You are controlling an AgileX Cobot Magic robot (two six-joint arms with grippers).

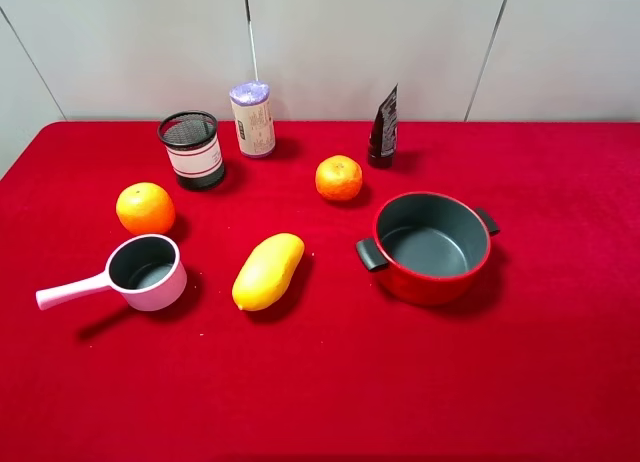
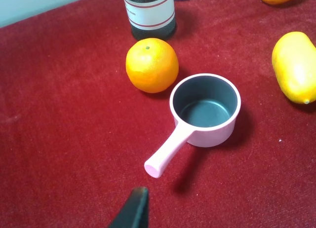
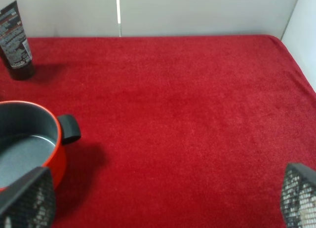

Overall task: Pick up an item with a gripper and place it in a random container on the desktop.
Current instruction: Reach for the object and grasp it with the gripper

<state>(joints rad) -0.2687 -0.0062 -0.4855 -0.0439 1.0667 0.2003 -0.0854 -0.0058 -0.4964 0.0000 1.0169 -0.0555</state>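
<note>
The dark squeeze tube [image 1: 384,128] stands upright on its cap at the back of the red table, right of centre. It also shows in the right wrist view [image 3: 16,40]. The black mesh cup [image 1: 192,150] with a white label band stands at the back left, and its lower part shows in the left wrist view [image 2: 149,13]. Neither arm shows in the exterior high view. My right gripper [image 3: 163,196] is open and empty, held back, facing bare cloth right of the red pot. Of my left gripper only one dark finger [image 2: 132,210] shows, near the pink saucepan's handle.
A white bottle with a purple top [image 1: 253,119] stands beside the cup. Two oranges [image 1: 145,208] [image 1: 339,178], a yellow mango [image 1: 268,270], a pink saucepan [image 1: 147,272] and a red two-handled pot [image 1: 430,282] lie mid-table. The table's right edge [image 3: 289,50] meets a wall.
</note>
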